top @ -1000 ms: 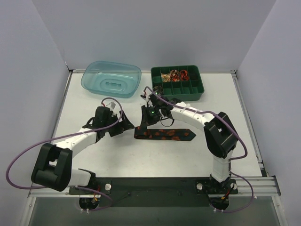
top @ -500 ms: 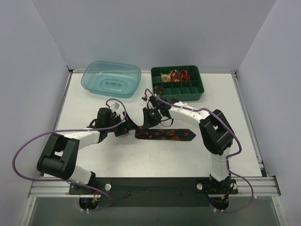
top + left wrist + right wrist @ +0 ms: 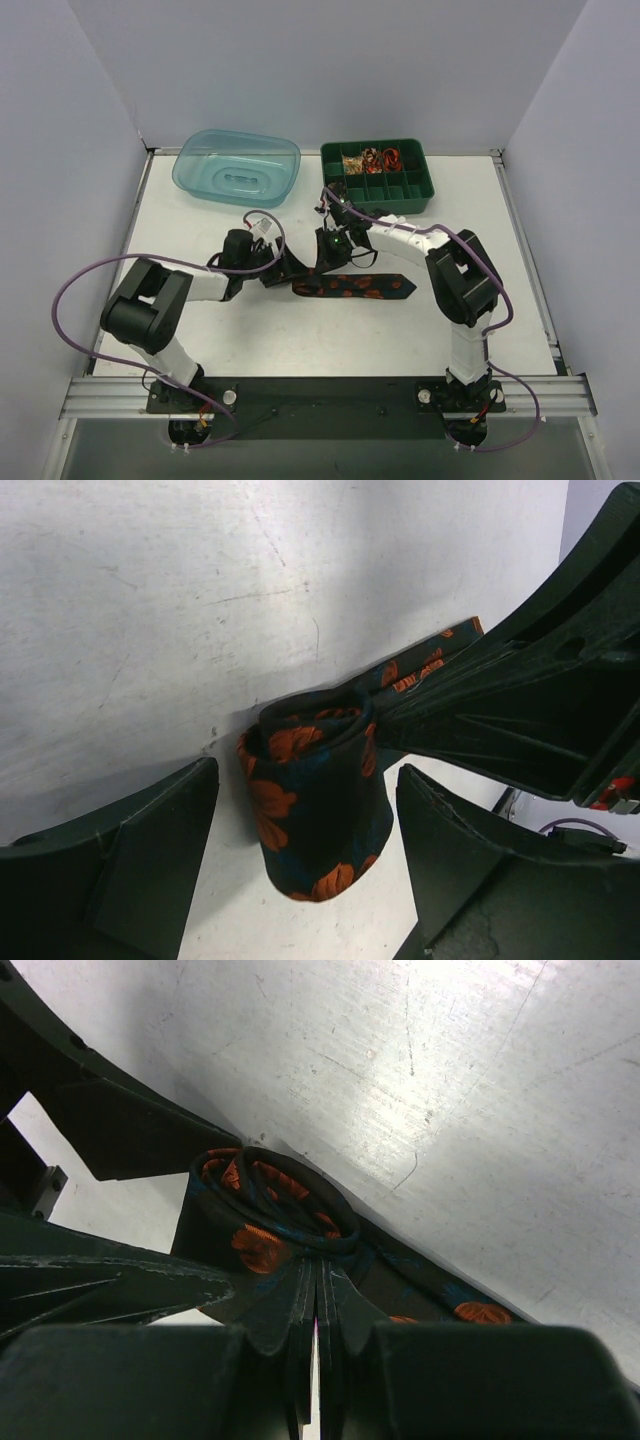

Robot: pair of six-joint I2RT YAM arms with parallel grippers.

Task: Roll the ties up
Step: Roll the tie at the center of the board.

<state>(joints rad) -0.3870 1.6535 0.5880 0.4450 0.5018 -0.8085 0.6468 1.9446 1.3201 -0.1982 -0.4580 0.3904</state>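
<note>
One tie, black with orange-red blotches, lies across the middle of the table, pointed end to the right. Its left end is wound into a roll standing on edge. In the right wrist view, my right gripper is shut, its tips pinching the rim of the roll. My left gripper is open and straddles the roll, one finger on each side, with small gaps to the fabric. In the top view the left gripper and right gripper meet at the roll.
A teal plastic tub sits at the back left. A green compartment tray with small red and tan items sits at the back right. Purple cables loop off both arms. Grey walls close in on three sides.
My left gripper has moved right to the roll and now straddles it, its elbow folding in. The right gripper, still shut on the roll, has shifted slightly right.
</note>
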